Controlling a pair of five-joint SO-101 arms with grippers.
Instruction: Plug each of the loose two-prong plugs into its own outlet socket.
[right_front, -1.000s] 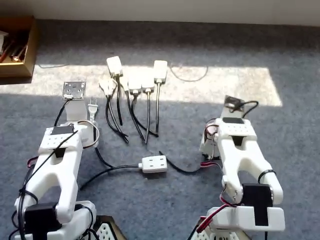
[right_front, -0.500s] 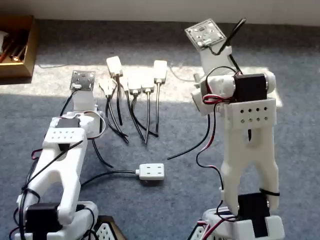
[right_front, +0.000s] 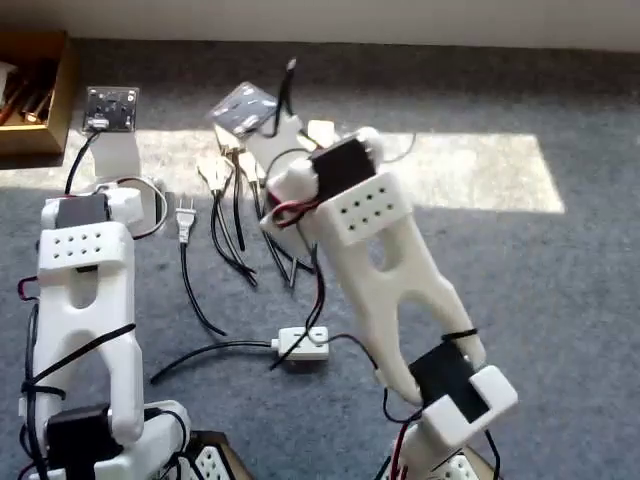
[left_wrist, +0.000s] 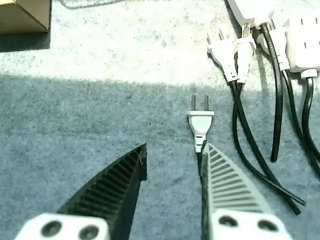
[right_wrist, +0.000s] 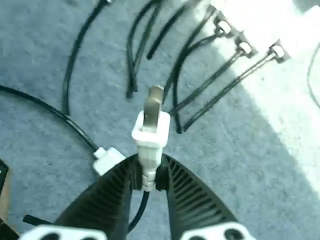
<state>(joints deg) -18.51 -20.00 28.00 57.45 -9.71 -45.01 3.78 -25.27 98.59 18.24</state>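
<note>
The left gripper (left_wrist: 175, 150), in its wrist view, stood with its jaws partly open over the carpet (left_wrist: 90, 110). A white plug (left_wrist: 200, 122) lay flat just off its grey finger (left_wrist: 225, 185), prongs pointing away, with black cords (left_wrist: 275, 120) beside it. In the right wrist view the right gripper (right_wrist: 149, 165) was clamped on a second plug (right_wrist: 150, 130), prongs out ahead. The high view showed the right arm (right_front: 370, 250) stretched slantwise over the cords, the strip (right_front: 303, 342) near it on the carpet, and the left arm (right_front: 85, 270) beside the lying plug.
</note>
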